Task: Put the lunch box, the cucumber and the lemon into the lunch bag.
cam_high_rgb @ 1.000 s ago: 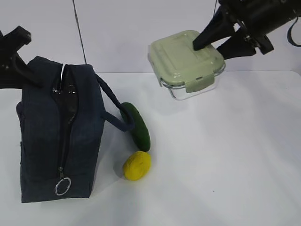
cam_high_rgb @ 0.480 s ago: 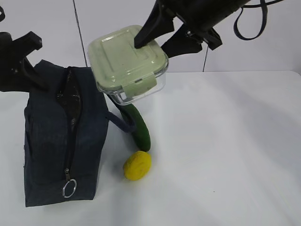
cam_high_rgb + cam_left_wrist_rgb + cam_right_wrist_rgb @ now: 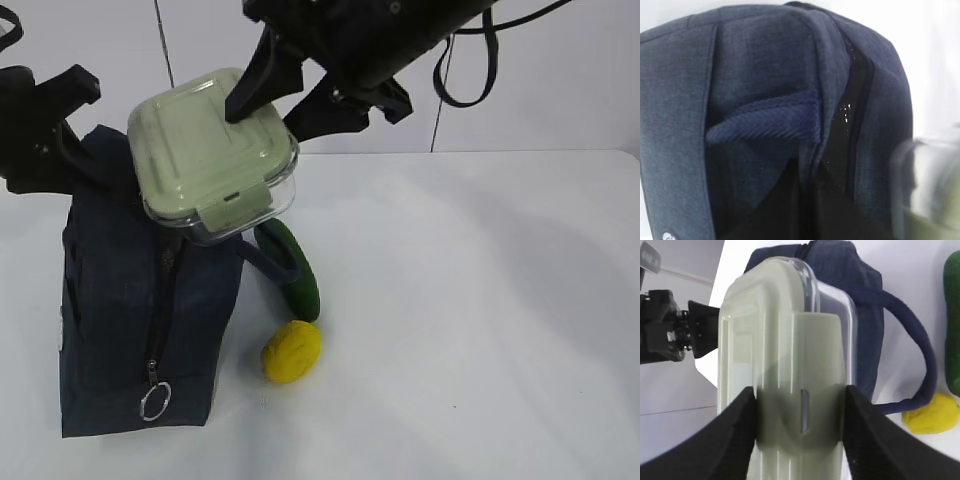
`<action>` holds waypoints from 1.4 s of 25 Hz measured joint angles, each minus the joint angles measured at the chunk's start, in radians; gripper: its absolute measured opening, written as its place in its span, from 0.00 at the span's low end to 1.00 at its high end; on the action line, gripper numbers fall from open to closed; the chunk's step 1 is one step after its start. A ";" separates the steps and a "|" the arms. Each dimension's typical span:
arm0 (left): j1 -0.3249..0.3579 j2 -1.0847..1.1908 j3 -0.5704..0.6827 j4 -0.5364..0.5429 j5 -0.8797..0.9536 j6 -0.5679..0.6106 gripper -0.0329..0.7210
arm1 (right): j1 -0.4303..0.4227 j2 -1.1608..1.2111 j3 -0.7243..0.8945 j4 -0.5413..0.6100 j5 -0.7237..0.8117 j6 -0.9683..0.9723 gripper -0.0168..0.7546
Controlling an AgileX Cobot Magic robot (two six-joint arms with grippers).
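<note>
The right gripper [image 3: 800, 430] has its jaws clamped on the lunch box [image 3: 212, 155], carried above the lunch bag [image 3: 140, 330] for loading; the left gripper [image 3: 60, 140], jaws clenched, pinches the bag's edge, seemingly holding it open; cucumber [image 3: 295, 268] and lemon [image 3: 291, 351] lie on the bench [image 3: 480, 320] below the right jaws

No text, label, brand, number or sign can be read in any of the views. The lunch box [image 3: 210, 150] lid is plain pale green, and the lunch bag [image 3: 140, 320] fabric shows part of a white print. A small pale patch on the bag's left edge in the exterior view may be a tag, but it is too small to tell whether it bears any lettering.
</note>
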 joint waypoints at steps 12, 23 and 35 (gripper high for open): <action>-0.002 -0.026 0.000 -0.040 -0.006 -0.003 0.03 | 0.041 0.154 -0.051 -0.047 -0.104 -0.015 0.54; -0.002 -0.026 0.000 -0.081 -0.033 -0.005 0.03 | 0.167 0.249 -0.084 -0.059 -0.212 -0.017 0.54; -0.042 -0.026 0.000 -0.094 -0.091 -0.005 0.03 | 0.174 0.257 -0.084 -0.013 -0.238 -0.025 0.53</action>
